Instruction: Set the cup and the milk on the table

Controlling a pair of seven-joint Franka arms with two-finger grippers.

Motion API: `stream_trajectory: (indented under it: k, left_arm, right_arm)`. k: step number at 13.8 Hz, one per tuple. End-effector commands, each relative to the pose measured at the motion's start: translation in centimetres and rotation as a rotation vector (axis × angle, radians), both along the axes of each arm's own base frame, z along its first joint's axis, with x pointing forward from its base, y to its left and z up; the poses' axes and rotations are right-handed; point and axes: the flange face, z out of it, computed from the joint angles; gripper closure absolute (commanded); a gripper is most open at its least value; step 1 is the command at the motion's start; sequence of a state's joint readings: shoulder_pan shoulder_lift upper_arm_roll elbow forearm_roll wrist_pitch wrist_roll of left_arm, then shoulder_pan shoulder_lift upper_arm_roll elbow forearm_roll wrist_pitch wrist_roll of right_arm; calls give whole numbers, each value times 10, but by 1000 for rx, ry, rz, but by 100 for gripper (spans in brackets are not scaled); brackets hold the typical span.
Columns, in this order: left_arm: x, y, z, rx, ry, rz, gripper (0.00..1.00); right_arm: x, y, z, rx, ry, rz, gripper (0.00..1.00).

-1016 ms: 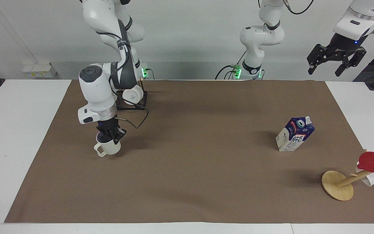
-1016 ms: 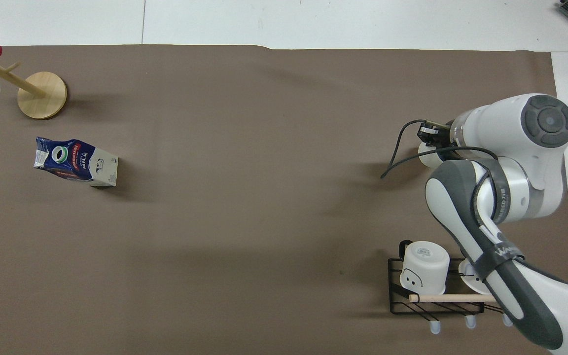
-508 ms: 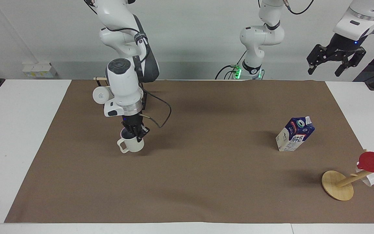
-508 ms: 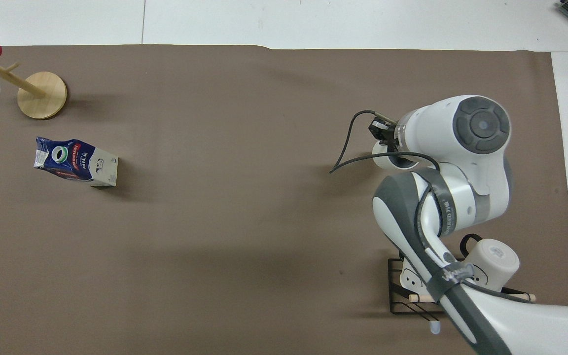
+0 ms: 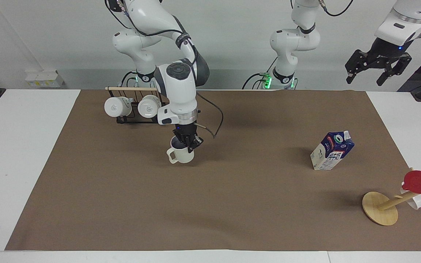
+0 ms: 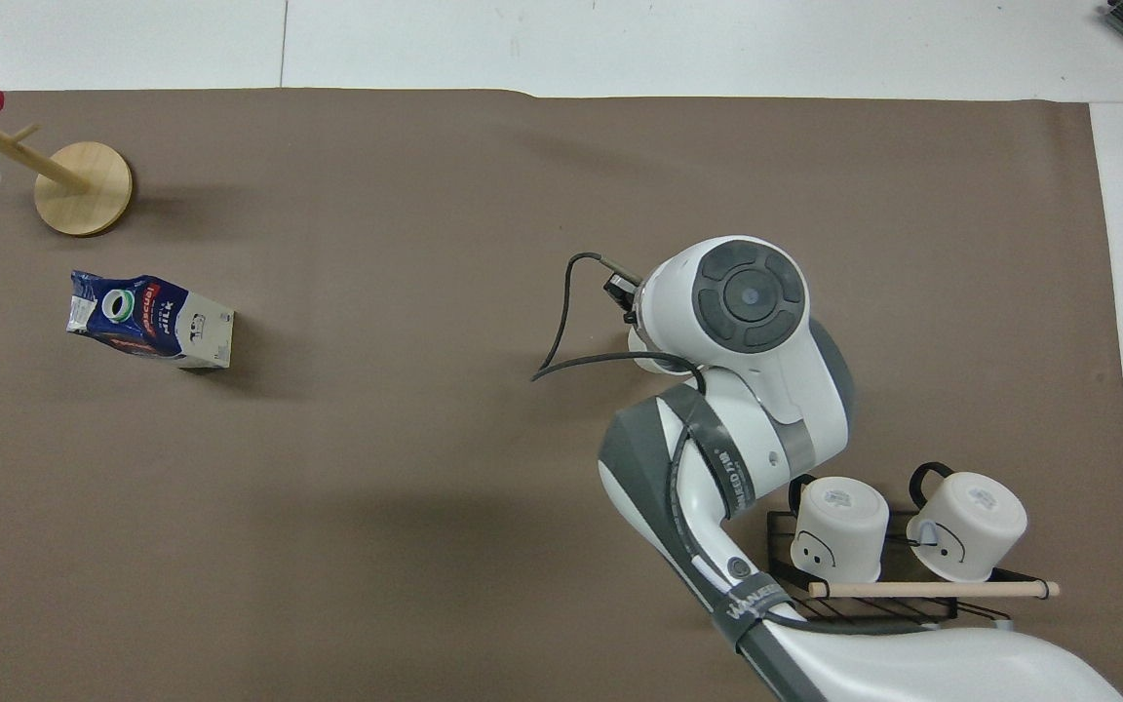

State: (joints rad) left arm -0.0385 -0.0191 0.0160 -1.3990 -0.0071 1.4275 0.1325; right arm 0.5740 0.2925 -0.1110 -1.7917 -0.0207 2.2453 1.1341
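Over the middle of the brown paper-covered table (image 5: 86, 204), the right gripper (image 5: 186, 141) pinches the rim of the cream-beige ceramic mug (image 5: 181, 154), apparently to be set down next, while the blue-and-white milk carton (image 5: 332, 150) stands near the raised, spread-fingered, waiting left gripper (image 5: 378, 69).

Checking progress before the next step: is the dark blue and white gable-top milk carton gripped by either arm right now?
No: the milk carton stands alone on the brown sheet, the left gripper raised away from it.
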Motion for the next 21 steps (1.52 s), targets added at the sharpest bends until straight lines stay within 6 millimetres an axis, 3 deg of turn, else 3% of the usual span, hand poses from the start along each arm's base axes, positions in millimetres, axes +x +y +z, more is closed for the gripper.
stream_trajectory:
  k: [1, 6, 8, 21]
  left_arm:
    - [-9, 0, 1, -5, 3, -2, 0]
    - [-9, 3, 1, -6, 0, 4, 0]
    - [-9, 3, 2, -5, -3, -1, 0]
    - [2, 5, 1, -6, -49, 0, 0]
  right_arm:
    - [-6, 27, -12, -3, 9, -13, 100]
    - [-12, 41, -20, 8, 4, -18, 100]
    - [-19, 55, -32, 4, 15, -19, 100]
    - [-24, 64, -55, -2, -3, -14, 100]
